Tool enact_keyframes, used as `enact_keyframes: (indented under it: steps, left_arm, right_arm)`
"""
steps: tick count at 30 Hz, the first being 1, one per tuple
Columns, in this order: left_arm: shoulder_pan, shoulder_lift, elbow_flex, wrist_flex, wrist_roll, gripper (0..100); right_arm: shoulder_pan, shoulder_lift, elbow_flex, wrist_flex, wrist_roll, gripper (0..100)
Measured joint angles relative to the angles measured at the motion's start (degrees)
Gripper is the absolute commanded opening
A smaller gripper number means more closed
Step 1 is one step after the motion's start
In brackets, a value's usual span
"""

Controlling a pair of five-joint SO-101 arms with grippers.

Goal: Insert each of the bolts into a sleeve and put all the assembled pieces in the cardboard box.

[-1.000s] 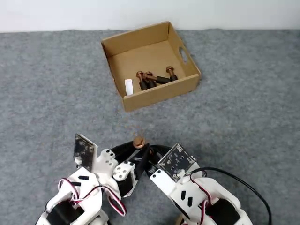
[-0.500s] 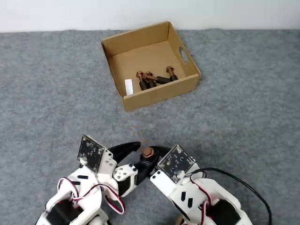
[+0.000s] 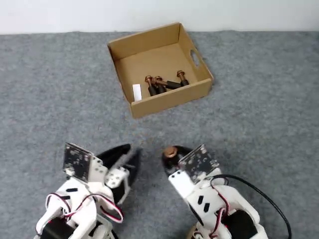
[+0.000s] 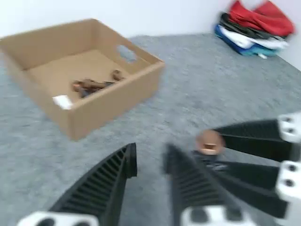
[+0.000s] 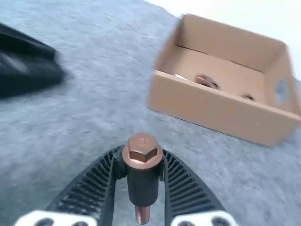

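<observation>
High, box: cardboard box [image 3: 169, 102] at far side of gray carpet [image 3: 259, 99], top open; four assembled pieces [image 3: 164, 83] lie inside nr front wall.
High, L arm: left gripper [image 3: 127, 155] at near side, well apart from box, fingers spread, nothing betw them.
High, R arm: right gripper [image 3: 172, 160] near it, not touching, pinching bolt [image 3: 171, 152], copper head up.
L wrist: own fingers apart over carpet; box ahead; bolt [image 4: 209, 142] in other arm's grip.
R wrist: bolt upright betw pads, dark sleeve [image 5: 142, 181] around shank, tip poking out below; box [image 5: 221, 106] beyond.
</observation>
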State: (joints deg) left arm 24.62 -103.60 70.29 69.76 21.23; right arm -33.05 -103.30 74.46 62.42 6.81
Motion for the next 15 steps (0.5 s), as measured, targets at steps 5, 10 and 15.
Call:
enact_keyframes:
  steps: [5, 10, 15]
  left_arm:
    - [-9.76, 0.00, 6.42, -0.09, -1.67, 0]
    - [-18.20, 0.09, 16.44, -1.32, -8.44, 0]
    - [-21.71, 0.09, 23.12, -5.01, -9.41, 0]
  right_arm:
    - [8.53, 0.26, -3.34, -0.09, -9.23, 0.8]
    - [15.82, 8.26, -9.41, -0.09, -14.33, 0.8]
    - [17.58, 25.05, -20.92, -3.08, -17.41, 0.8]
